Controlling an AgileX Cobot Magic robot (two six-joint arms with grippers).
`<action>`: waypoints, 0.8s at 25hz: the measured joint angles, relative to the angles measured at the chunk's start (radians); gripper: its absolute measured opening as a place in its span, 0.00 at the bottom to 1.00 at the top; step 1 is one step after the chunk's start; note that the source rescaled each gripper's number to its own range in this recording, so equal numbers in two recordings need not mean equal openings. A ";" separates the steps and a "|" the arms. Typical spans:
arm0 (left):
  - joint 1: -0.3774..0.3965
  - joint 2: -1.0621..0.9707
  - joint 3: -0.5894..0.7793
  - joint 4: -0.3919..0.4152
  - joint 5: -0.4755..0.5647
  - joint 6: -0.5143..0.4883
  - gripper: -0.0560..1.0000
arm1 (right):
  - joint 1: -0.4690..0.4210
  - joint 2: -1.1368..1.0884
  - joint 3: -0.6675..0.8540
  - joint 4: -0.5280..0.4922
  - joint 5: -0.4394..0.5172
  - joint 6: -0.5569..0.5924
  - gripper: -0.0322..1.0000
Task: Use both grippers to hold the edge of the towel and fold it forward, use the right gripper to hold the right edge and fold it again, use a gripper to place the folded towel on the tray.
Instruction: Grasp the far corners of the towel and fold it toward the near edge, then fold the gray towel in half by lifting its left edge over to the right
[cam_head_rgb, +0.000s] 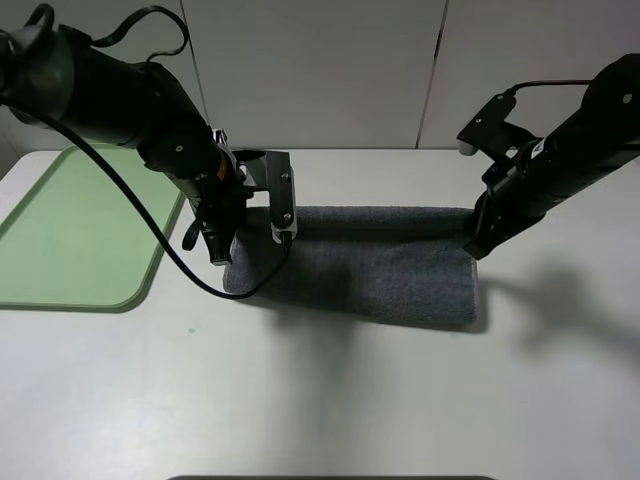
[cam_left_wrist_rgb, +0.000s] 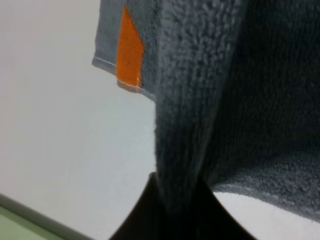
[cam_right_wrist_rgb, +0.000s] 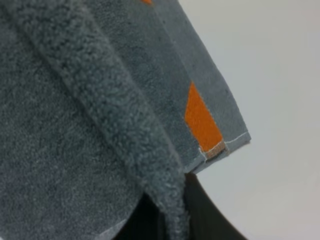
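Observation:
The dark grey towel (cam_head_rgb: 370, 270) lies across the middle of the table. My left gripper (cam_head_rgb: 218, 250) is at its left end and my right gripper (cam_head_rgb: 478, 243) at its right end. Both are shut on a pinched ridge of the towel's edge. In the left wrist view the cloth (cam_left_wrist_rgb: 200, 100) rises out of the shut left gripper (cam_left_wrist_rgb: 172, 212), with an orange patch (cam_left_wrist_rgb: 129, 52) on the hem beyond. The right wrist view shows the same: a fold (cam_right_wrist_rgb: 120, 115) clamped in the right gripper (cam_right_wrist_rgb: 170, 215) and an orange patch (cam_right_wrist_rgb: 201, 120) at the corner. The pale green tray (cam_head_rgb: 70, 230) sits at the far left.
The white table (cam_head_rgb: 320, 400) stretches in front of the towel. A black cable (cam_head_rgb: 160, 245) loops from the left arm down over the tray's right rim to the towel's left corner. A white panelled wall stands behind the table.

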 joint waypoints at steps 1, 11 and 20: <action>0.001 0.000 0.000 0.000 -0.002 0.000 0.06 | 0.000 0.000 0.000 0.000 0.000 0.000 0.03; 0.013 0.000 0.001 0.020 0.030 0.000 0.39 | -0.011 0.000 0.000 -0.023 0.010 0.001 0.31; 0.014 0.000 0.001 0.023 0.019 0.000 0.94 | -0.011 0.000 0.000 -0.031 -0.042 0.001 0.99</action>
